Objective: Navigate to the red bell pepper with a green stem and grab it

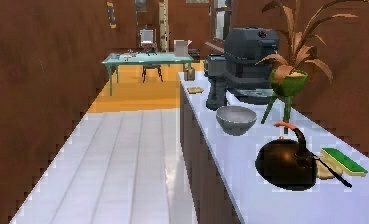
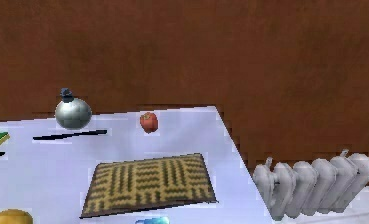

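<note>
A small red rounded thing with a darker top [image 2: 149,122] lies on the pale countertop [image 2: 192,135] toward its far edge; its colour and shape fit a red bell pepper. It sits just beyond a woven brown mat [image 2: 149,182] and to the right of a round silvery kettle [image 2: 71,110].
In the forward view the counter [image 1: 227,170] runs along the right with a dark kettle [image 1: 287,160], grey bowl [image 1: 236,119], coffee machine [image 1: 242,65] and potted plant [image 1: 289,75]. Pale floor [image 1: 112,160] leads to a teal table [image 1: 147,62]. A white radiator [image 2: 312,180] stands right of the counter.
</note>
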Motion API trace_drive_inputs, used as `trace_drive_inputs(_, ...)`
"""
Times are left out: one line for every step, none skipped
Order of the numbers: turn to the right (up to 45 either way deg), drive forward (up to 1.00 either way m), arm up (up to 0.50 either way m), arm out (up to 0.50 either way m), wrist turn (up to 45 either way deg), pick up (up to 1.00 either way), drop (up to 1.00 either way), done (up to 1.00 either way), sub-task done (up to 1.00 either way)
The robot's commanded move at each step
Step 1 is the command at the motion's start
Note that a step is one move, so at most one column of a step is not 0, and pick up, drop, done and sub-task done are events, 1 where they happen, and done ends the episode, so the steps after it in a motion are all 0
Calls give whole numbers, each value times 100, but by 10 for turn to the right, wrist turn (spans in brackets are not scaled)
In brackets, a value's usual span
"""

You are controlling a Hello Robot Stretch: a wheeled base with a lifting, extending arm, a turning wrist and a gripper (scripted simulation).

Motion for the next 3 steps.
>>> trace_drive_inputs(0, 0, 38, 0, 0, 0, 0, 0, 0)
trace_drive_inputs(0, 0, 0, 34, 0, 0, 0, 0, 0)
trace_drive_inputs(0, 0, 0, 0, 450, 0, 0, 0, 0)
